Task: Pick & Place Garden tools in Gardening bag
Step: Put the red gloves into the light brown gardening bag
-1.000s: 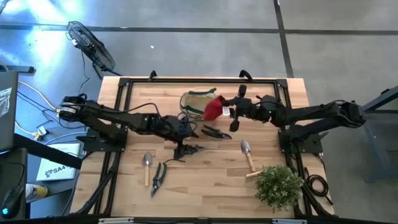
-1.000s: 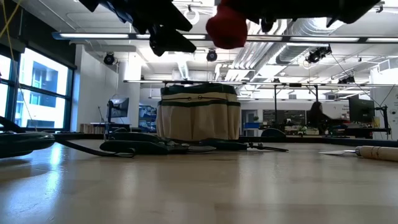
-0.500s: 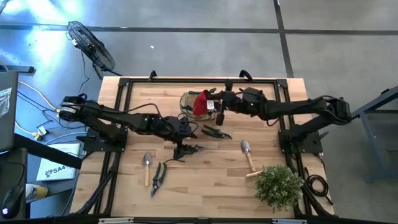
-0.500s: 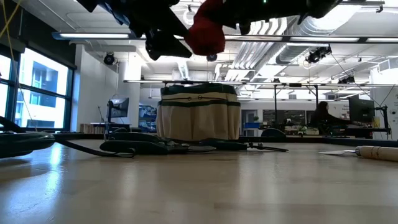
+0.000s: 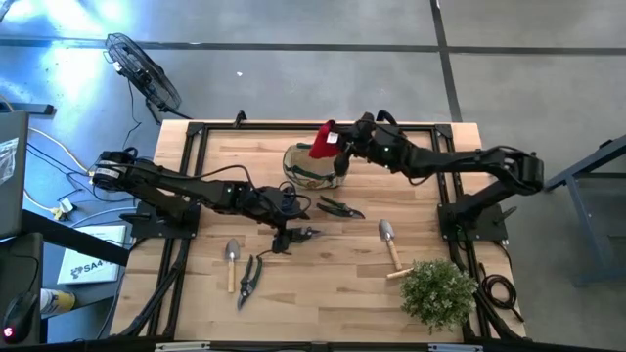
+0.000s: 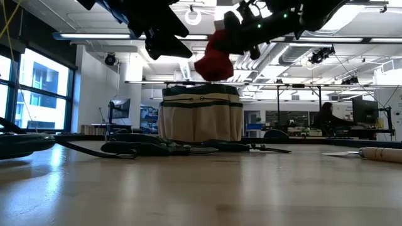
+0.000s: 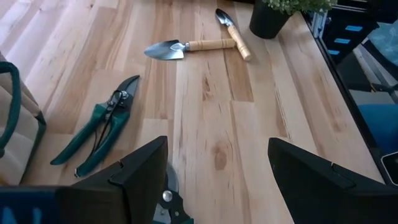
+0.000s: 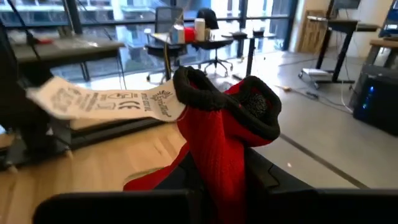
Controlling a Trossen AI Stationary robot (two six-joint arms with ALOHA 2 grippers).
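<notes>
My right gripper (image 5: pixel 338 147) is shut on the red glove (image 5: pixel 320 142) and holds it in the air over the far rim of the olive-tan gardening bag (image 5: pixel 309 167). In the low view the glove (image 6: pixel 213 60) hangs just above the bag's top (image 6: pixel 201 119). My left gripper (image 5: pixel 290 233) hovers open near the table's middle, above a pair of dark shears (image 7: pixel 166 204). Green-handled shears (image 7: pixel 99 140) lie flat beside the bag. Two wooden-handled trowels (image 7: pixel 189 46) lie toward the right. My right gripper pinches the red glove between its two fingers at the knitted part below the dark cuff (image 8: pixel 219 163). The cuff and a white label (image 8: pixel 106 102) stick out beyond the fingers. The glove is lifted clear of the bag and the table.
Another trowel (image 5: pixel 232 258) and more shears (image 5: pixel 246 283) lie near the table's front left. A bushy potted plant (image 5: pixel 437 291) stands at the front right corner. Bare wood lies between the trowels and the left gripper.
My right gripper has carried the red glove from the bag's right side toward the table's left and far edge, turning its wrist. The glove now hangs above the bag's far rim and closer to its top in the low view.
</notes>
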